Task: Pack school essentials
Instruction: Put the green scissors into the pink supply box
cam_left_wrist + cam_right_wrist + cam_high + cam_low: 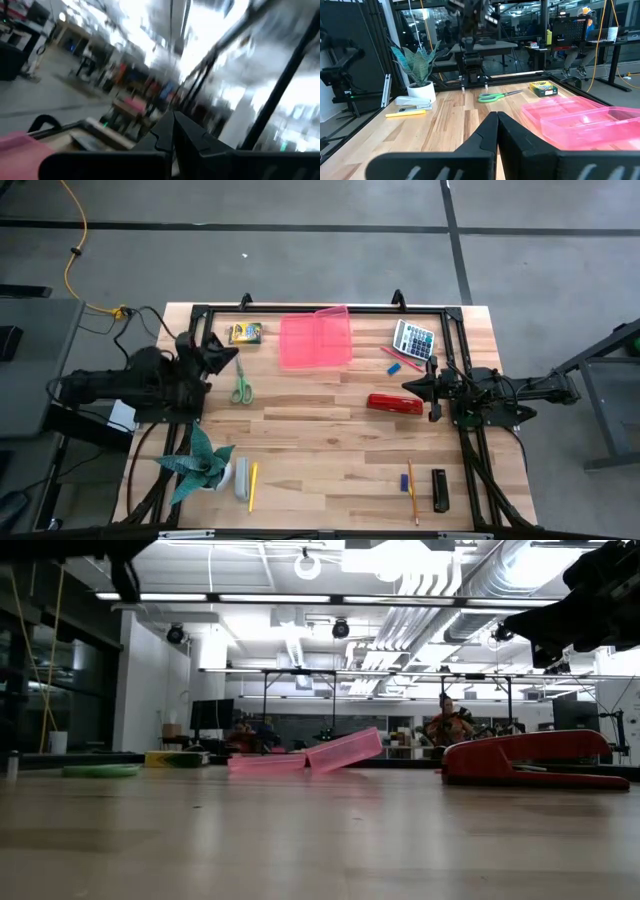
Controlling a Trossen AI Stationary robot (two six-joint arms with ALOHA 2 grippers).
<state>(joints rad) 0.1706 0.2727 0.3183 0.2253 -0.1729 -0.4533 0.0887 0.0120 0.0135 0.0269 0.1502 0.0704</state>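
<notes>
Pink box [316, 340] lies open at the far middle of the table, scissors [240, 387] just by the left gripper [228, 355], so both shut, empty grippers, right gripper [410, 386] too, should open wide before picking up anything.

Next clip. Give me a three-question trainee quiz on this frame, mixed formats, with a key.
1. True or false: the scissors lie inside the pink box.
2. Which item lies nearest the right claw? A) crayon box B) red stapler C) plant
3. Fill in: both claws are ____.

Key: 1 false, they lie on the table beside it. 2 B. 3 shut; the left claw holds nothing either.
</notes>
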